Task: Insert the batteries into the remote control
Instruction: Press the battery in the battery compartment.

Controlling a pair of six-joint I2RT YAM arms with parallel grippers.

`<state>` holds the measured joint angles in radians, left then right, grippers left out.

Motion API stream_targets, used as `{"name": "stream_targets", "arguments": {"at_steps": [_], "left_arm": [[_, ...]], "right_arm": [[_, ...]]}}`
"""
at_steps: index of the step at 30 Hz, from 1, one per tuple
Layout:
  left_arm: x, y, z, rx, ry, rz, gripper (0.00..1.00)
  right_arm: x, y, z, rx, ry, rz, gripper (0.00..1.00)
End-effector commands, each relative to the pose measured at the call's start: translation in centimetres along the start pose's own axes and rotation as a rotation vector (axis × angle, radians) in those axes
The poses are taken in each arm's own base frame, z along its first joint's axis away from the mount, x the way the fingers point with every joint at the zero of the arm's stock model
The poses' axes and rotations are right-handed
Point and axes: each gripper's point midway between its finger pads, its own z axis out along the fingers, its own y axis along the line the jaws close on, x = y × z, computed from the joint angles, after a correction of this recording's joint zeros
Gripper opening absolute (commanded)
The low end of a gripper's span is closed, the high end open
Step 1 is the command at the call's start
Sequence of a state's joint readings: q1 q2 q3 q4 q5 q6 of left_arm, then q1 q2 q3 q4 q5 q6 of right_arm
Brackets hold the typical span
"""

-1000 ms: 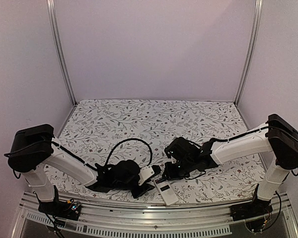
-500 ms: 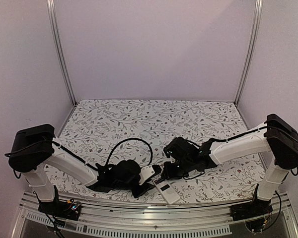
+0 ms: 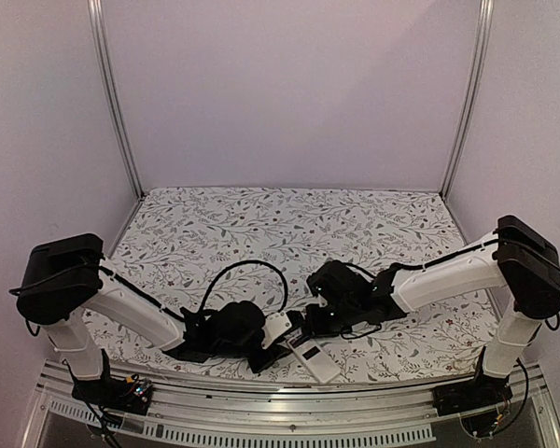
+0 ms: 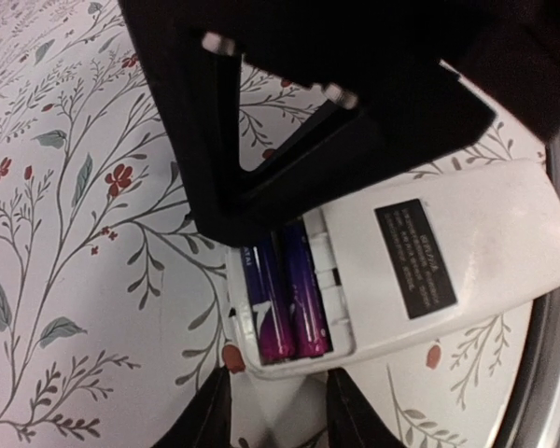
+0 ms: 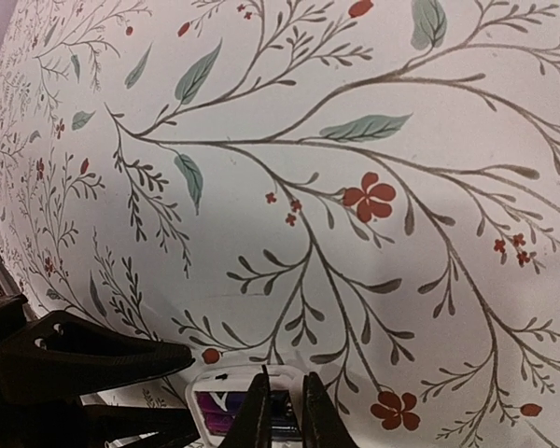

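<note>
Left tool (image 4: 278,422) is part open beside the remote control (image 4: 467,245); right tool (image 5: 285,411), tips nearly together, over the batteries (image 4: 285,299).

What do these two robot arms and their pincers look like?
The left arm and right arm match: a bulky black shoulder block, a smooth white tube-shaped link, then a black wrist. A thin black cable loops over the left wrist. The left gripper and right gripper each end in two slim, tapered black fingers. No markings show on them.
</note>
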<state>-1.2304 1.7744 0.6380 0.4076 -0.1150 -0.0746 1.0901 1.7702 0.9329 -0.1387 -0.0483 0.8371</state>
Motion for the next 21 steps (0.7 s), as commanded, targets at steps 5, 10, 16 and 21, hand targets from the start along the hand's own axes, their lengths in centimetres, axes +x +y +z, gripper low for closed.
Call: {"name": "stream_targets", "arguments": {"at_steps": [5, 10, 16, 21], "left_arm": [[1.1, 0.1, 0.6, -0.015, 0.034, 0.016, 0.34], [1.0, 0.1, 0.6, -0.015, 0.032, 0.017, 0.34], [1.0, 0.0, 0.6, -0.010, 0.034, 0.018, 0.34], [1.1, 0.0, 0.6, -0.008, 0.036, 0.022, 0.34]], "right_arm": [[6.3, -3.2, 1.1, 0.108, 0.180, -0.038, 0.11], [5.8, -3.0, 0.5, 0.112, 0.162, -0.074, 0.13], [5.9, -3.0, 0.5, 0.106, 0.161, -0.101, 0.15], [4.4, -1.3, 0.4, 0.070, 0.133, -0.121, 0.19]]}}
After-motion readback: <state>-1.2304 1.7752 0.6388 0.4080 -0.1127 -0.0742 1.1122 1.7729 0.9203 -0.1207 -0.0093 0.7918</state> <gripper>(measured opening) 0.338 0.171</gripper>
